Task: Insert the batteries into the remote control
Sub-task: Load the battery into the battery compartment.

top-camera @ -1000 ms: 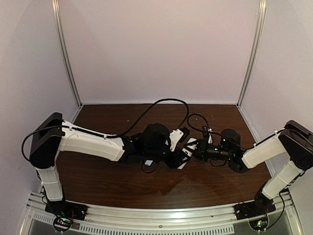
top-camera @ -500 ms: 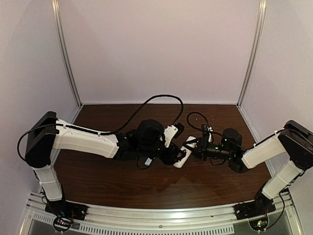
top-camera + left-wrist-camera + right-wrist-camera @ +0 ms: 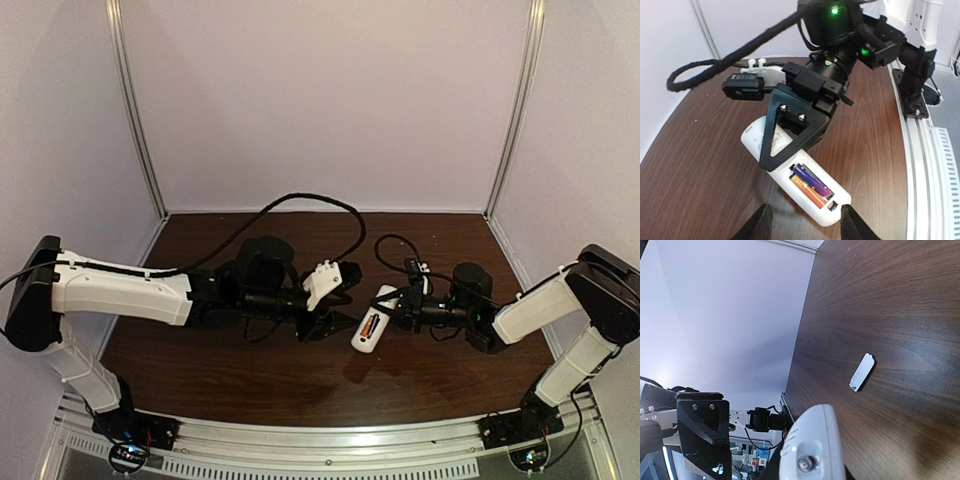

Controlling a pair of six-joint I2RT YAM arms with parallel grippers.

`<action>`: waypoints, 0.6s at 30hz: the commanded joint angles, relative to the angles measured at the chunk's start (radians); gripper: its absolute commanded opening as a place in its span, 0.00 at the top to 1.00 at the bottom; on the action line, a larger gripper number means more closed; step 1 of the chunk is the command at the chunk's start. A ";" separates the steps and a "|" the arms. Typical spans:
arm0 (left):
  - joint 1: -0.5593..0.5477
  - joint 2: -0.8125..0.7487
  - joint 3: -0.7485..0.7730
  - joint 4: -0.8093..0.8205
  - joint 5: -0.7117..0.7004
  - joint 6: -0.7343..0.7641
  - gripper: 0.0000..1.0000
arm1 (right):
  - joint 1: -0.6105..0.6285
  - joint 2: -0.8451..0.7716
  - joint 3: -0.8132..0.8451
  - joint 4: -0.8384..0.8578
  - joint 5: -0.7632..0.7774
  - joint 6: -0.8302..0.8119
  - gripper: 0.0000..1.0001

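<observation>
The white remote control [image 3: 370, 328] hangs tilted just above the table, back side up, held at its far end by my right gripper [image 3: 393, 308]. In the left wrist view the remote [image 3: 837, 202] has its recess open, with the dark purple-blue battery [image 3: 813, 180] and the orange battery [image 3: 808, 191] lying side by side in it. A black finger [image 3: 771, 142] of the right gripper is clamped across the remote. My left gripper [image 3: 805, 227] is open and empty, a short way from the remote's near end. In the right wrist view the remote [image 3: 812, 445] fills the bottom.
A small white battery cover [image 3: 862, 371] lies flat on the brown table [image 3: 250, 375]. Black cables [image 3: 300, 205] loop over the back of the table. White walls stand close on three sides, and a metal rail [image 3: 320, 450] runs along the near edge.
My left arm has pulled back to the left, away from the remote. The remote's recess with both batteries now shows. The right gripper still holds the remote in about the same place.
</observation>
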 commanded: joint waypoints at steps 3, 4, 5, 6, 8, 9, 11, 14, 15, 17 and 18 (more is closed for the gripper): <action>-0.004 0.001 -0.004 -0.059 0.089 0.286 0.57 | 0.027 0.022 0.062 -0.036 -0.105 -0.069 1.00; -0.006 0.005 0.000 -0.061 0.088 0.294 0.59 | 0.032 0.027 0.067 -0.043 -0.115 -0.073 1.00; -0.010 0.009 0.003 -0.059 0.091 0.302 0.61 | 0.037 0.030 0.071 -0.047 -0.121 -0.077 1.00; -0.014 0.017 0.006 -0.055 0.090 0.308 0.62 | 0.040 0.036 0.074 -0.047 -0.128 -0.081 1.00; -0.030 0.037 0.018 -0.056 0.084 0.324 0.64 | 0.049 0.043 0.080 -0.044 -0.137 -0.084 1.00; -0.037 0.048 0.027 -0.061 0.078 0.330 0.65 | 0.053 0.049 0.085 -0.044 -0.143 -0.085 1.00; -0.044 0.067 0.041 -0.066 0.069 0.333 0.67 | 0.063 0.055 0.092 -0.044 -0.149 -0.087 1.00; -0.047 0.079 0.050 -0.063 0.076 0.330 0.69 | 0.077 0.059 0.102 -0.062 -0.156 -0.102 1.00; -0.046 0.082 0.051 -0.062 0.078 0.330 0.69 | 0.080 0.058 0.104 -0.070 -0.157 -0.109 1.00; -0.046 0.087 0.055 -0.064 0.073 0.330 0.70 | 0.087 0.059 0.110 -0.092 -0.157 -0.122 1.00; -0.046 0.089 0.056 -0.066 0.072 0.331 0.71 | 0.090 0.058 0.114 -0.100 -0.157 -0.128 1.00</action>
